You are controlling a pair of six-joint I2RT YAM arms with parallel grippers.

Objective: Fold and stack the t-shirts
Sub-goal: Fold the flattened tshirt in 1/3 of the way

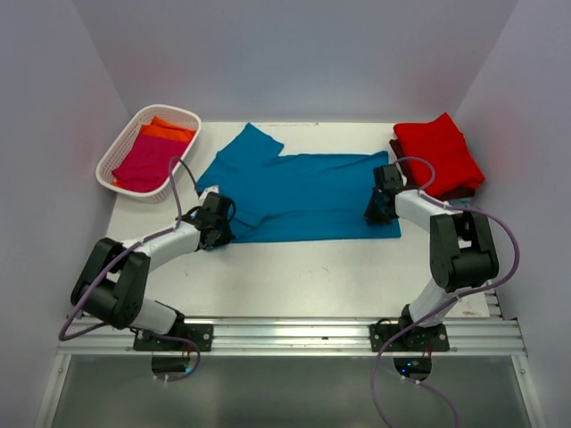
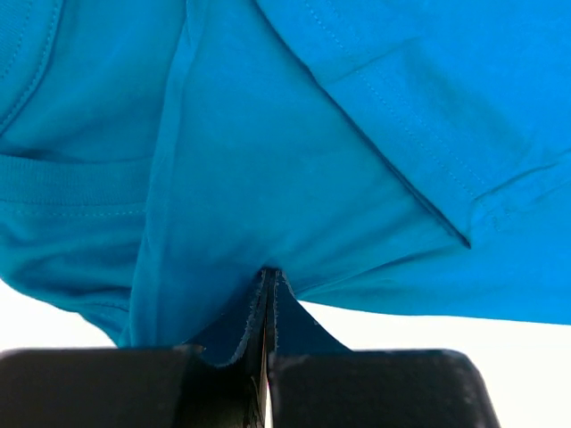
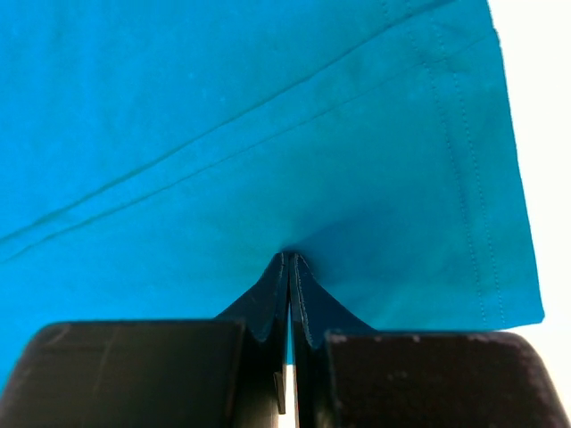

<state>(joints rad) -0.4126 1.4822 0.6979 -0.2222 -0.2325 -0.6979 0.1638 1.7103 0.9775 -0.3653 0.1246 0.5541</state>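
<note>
Teal t-shirt (image 1: 303, 192) lies spread flat mid-table (image 1: 303, 276). Left end effector (image 2: 268, 290) clenched on near edge by collar. Right end effector (image 3: 290, 267) clenched on near edge at hem end. Cloth looks light and limp, likely sags between pinches. Best hold: edges, both ends, pulled taut.

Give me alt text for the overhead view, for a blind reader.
Two robot arms pinch a teal t-shirt lying on a white table, left gripper and right gripper at opposite ends. Basket of bright shirts back-left, red shirts back-right.
</note>
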